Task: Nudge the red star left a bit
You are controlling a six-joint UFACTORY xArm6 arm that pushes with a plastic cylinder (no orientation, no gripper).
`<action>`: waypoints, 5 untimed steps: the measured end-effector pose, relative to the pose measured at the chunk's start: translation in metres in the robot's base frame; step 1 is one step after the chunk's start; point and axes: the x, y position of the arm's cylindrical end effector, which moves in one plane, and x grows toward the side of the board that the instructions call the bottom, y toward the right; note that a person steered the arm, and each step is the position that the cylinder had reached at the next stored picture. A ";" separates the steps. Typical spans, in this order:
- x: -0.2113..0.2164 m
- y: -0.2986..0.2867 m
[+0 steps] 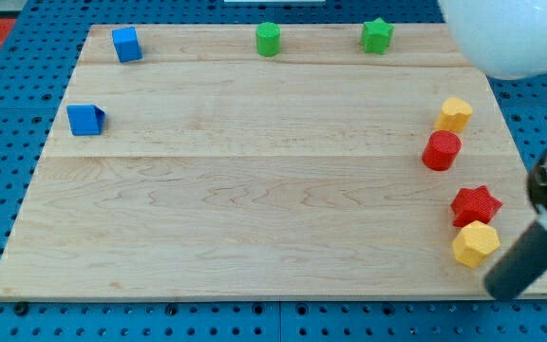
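Note:
The red star (475,204) lies near the wooden board's right edge, low in the view. A yellow hexagon block (476,244) sits just below it, touching or nearly touching. My tip (496,287) is at the board's bottom right corner, below and slightly right of the yellow hexagon and apart from the red star. The dark rod rises from it toward the view's right edge.
A red cylinder (441,150) and another yellow block (453,114) stand above the star. A green cylinder (269,39) and green star (377,35) sit at the top edge, and two blue blocks (126,44) (85,120) at the left. A white rounded object (516,33) covers the top right corner.

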 end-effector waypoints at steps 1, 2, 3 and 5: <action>-0.004 0.047; -0.015 0.059; -0.016 0.076; -0.018 0.080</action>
